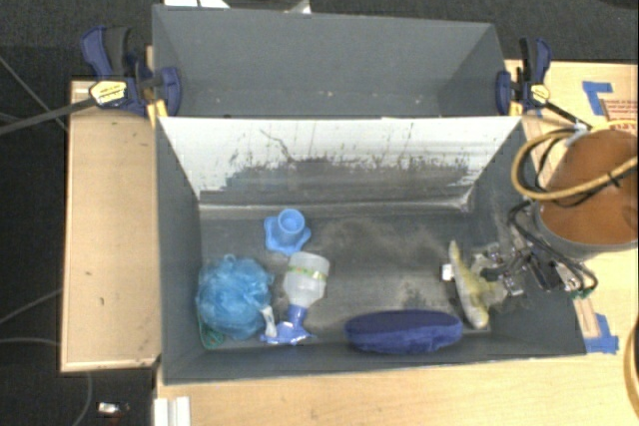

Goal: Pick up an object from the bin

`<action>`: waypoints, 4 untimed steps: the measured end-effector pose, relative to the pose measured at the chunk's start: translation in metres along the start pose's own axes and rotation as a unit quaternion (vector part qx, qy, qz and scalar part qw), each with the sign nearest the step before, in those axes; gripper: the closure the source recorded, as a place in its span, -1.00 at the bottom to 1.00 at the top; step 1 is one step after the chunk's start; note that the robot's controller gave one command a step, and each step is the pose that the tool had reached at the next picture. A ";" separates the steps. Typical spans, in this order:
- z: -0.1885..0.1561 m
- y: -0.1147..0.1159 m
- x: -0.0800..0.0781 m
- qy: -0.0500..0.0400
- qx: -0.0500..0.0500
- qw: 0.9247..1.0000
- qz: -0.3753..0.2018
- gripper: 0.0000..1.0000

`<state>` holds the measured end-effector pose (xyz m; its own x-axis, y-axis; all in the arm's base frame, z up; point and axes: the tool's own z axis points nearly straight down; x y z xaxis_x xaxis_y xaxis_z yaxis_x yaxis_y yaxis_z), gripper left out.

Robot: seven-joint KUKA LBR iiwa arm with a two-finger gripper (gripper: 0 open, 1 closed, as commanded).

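My gripper [496, 272] is low at the right side of the bin, close to the floor. A pale yellow, elongated, slightly curved thing [467, 294] lies right against its left side, running from back to front. Whether it is gripped cannot be made out. A dark blue oval pad [404, 331] lies just left of that, along the bin's front wall.
At the front left lie a blue mesh sponge ball [233, 295], a small blue cup-shaped piece [287, 230] and a translucent white cup on a blue base [303, 286]. The arm with its orange cover and cables comes in over the right rim.
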<state>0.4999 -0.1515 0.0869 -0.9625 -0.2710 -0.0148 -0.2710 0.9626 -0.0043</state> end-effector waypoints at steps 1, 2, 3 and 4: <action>0.000 0.000 0.000 0.000 0.000 1.000 -0.001 1.00; 0.000 0.000 0.000 0.000 0.000 1.000 -0.002 1.00; 0.000 0.000 0.000 0.000 0.000 1.000 -0.002 1.00; 0.000 0.000 0.000 0.000 0.000 1.000 -0.003 1.00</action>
<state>0.5000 -0.1514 0.0870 -0.9608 -0.2767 -0.0150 -0.2766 0.9610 -0.0048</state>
